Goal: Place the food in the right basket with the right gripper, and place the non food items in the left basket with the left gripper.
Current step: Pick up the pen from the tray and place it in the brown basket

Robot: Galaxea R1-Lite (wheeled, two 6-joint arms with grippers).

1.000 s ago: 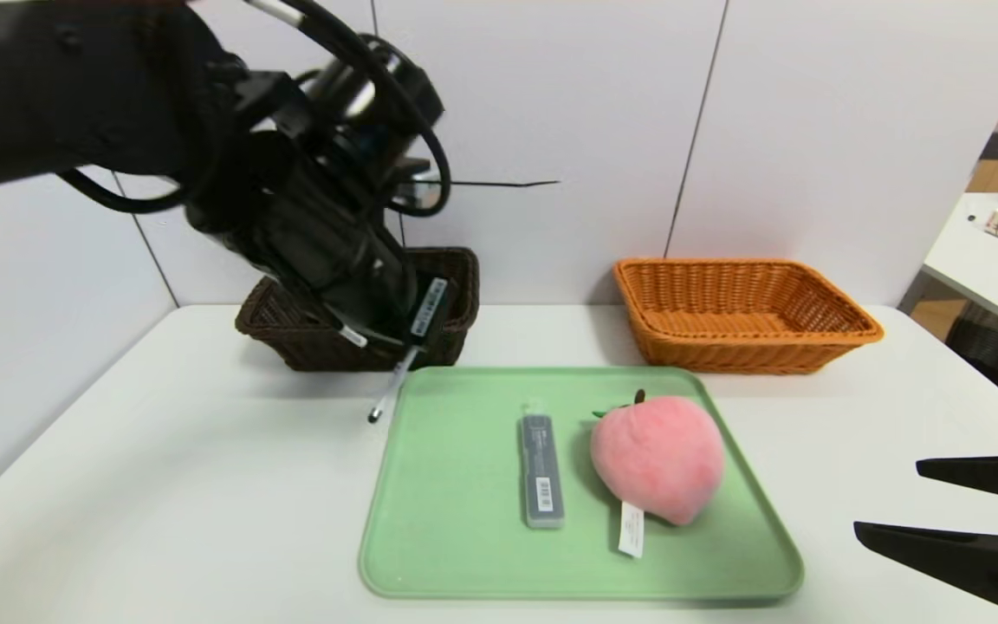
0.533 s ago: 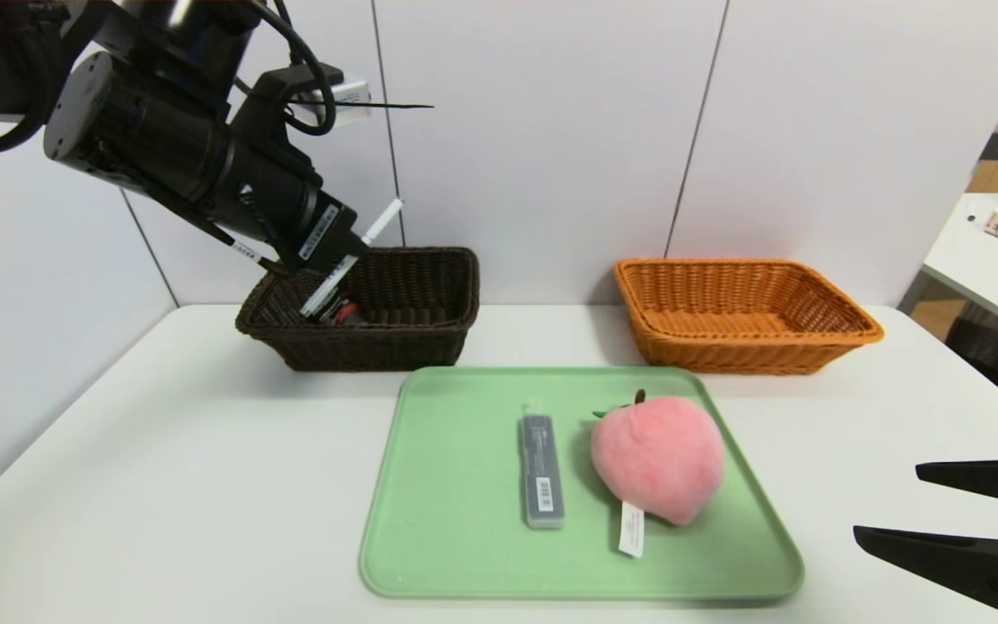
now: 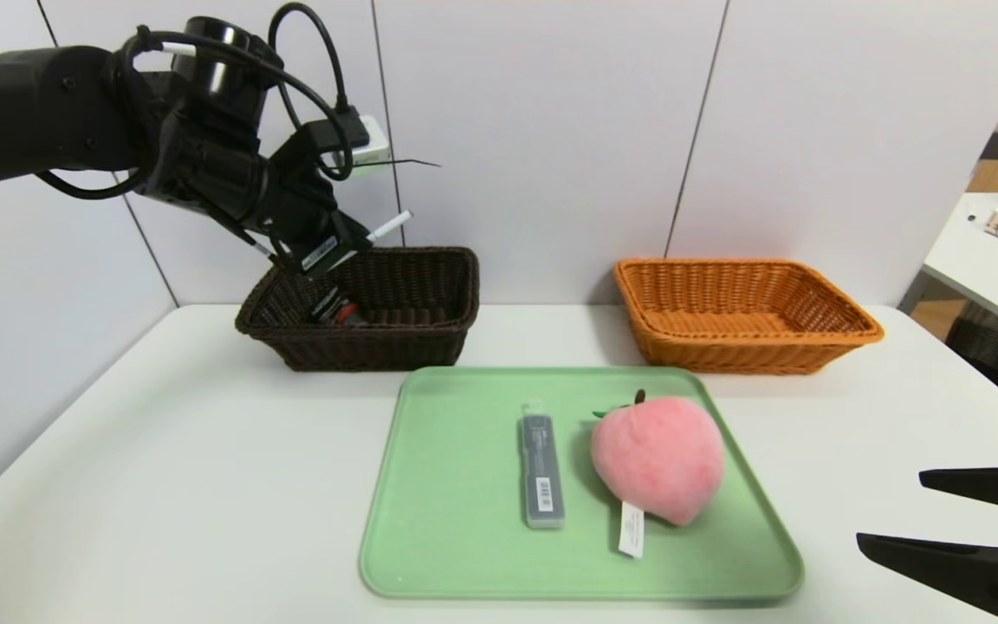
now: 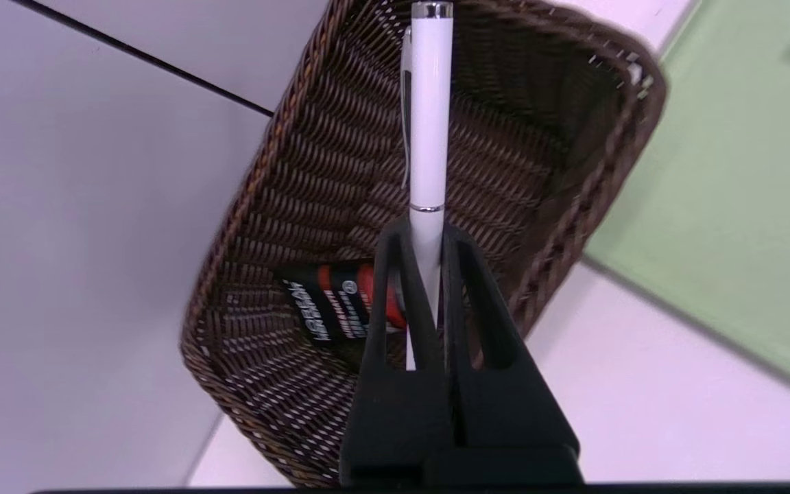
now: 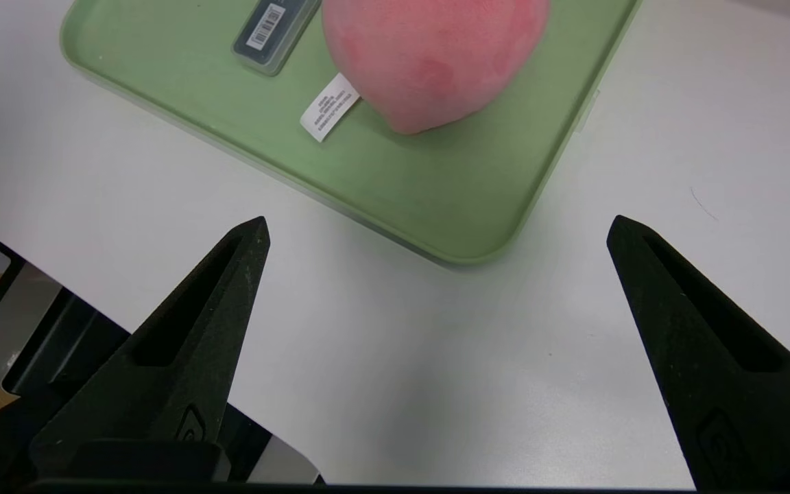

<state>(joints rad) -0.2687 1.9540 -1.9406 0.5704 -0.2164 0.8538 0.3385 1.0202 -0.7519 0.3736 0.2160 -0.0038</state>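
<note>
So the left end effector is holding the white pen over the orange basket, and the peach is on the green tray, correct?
Not quite. The left end effector holds the white pen over the dark brown basket, not the orange basket; the head and left wrist views show it. The peach is on the green tray.

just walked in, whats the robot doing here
The left gripper is shut on a white pen, holding it over the dark brown basket, which already holds a red-and-black item. The right gripper waits open beside the green tray, where a plush peach and a grey case remain.
</note>
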